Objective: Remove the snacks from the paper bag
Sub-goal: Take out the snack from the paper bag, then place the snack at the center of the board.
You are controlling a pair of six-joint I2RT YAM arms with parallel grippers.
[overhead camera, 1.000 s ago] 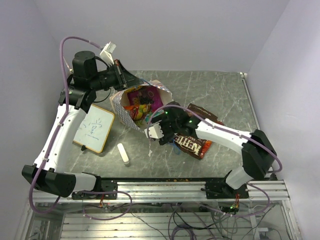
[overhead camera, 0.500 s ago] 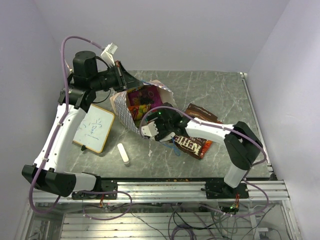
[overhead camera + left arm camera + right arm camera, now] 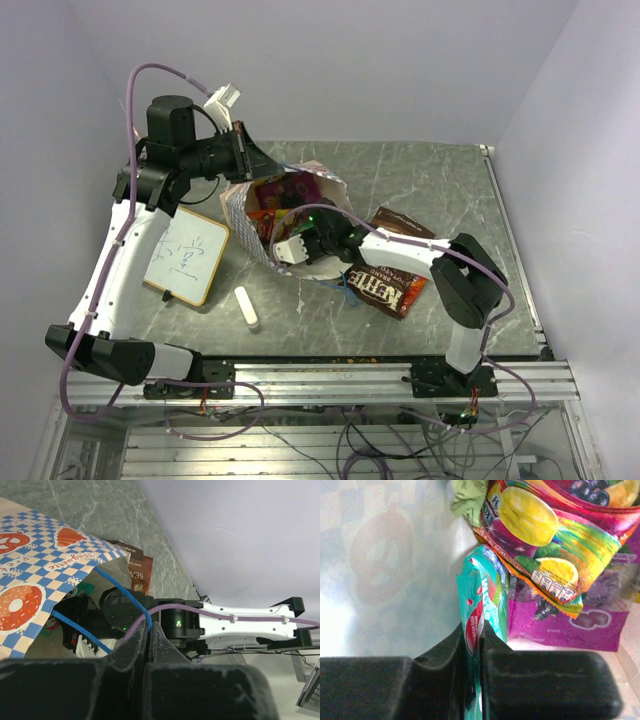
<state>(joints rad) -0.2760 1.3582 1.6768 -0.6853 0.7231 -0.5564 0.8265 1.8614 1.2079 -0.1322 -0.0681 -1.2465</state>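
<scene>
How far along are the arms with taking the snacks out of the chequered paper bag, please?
Done: a brown potato-chip packet and a darker brown packet lie outside the cream, blue-chequered paper bag. In hand: the left gripper pinches the thin blue cord handle; the right gripper, inside the bag, is shut on a teal-green packet. Left: at least a purple packet and a fruit-printed packet inside.

The paper bag point(image 3: 40, 565) is seen as matt, creased printed paper, with thin blue cord handles point(image 3: 125, 596). The teal packet point(image 3: 487, 605) and the purple packet point(image 3: 560, 622) are shown in glossy, crinkled film. The tabletop point(image 3: 440, 185) is finished like smooth grey-veined stone. The whiteboard point(image 3: 188, 258) is framed in pale wood. Matt black, faintly grained plastic is seen on the right pincer point(image 3: 481, 632).
</scene>
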